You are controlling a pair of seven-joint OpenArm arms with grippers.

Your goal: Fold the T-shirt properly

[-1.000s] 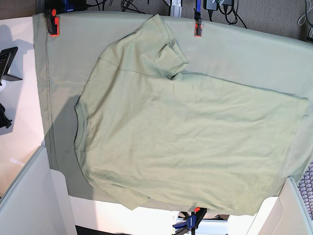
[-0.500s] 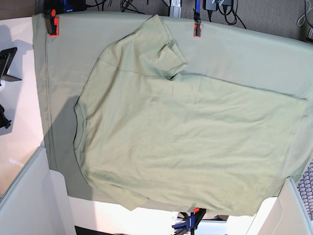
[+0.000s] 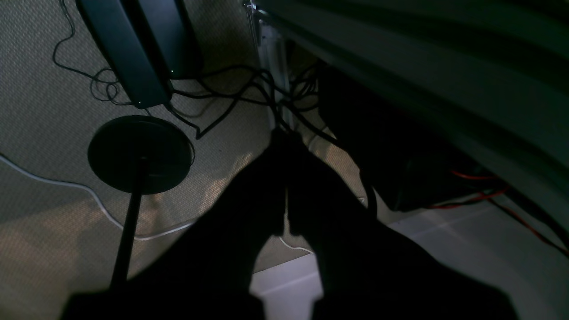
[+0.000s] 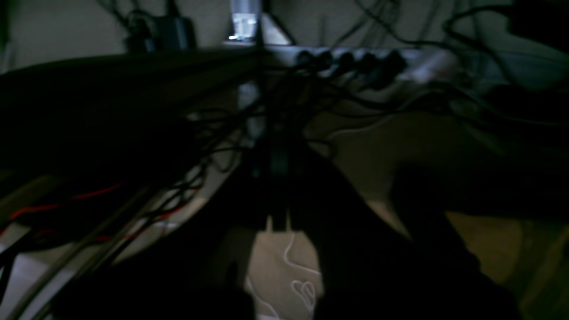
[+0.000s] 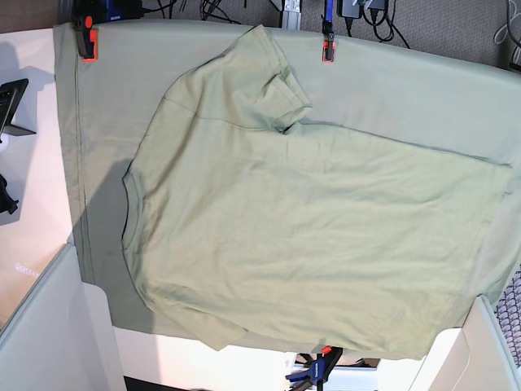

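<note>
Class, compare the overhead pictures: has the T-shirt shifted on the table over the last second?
No. The T-shirt lies where it did; its upper sleeve keeps the same gap to the orange clamp.

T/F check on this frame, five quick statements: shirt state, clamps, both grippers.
1. The T-shirt lies spread flat on the tablecloth. True.
2. The T-shirt is already folded in half. False: no body fold is made; only one sleeve is bunched near the far edge.
3. Two orange clamps hold the tablecloth at the far edge. True.
4. The left gripper is clamped on a sleeve. False: it is shut on nothing, over the floor.
5. The right gripper hangs open above the shirt. False: it is shut, off the table among cables.
</note>
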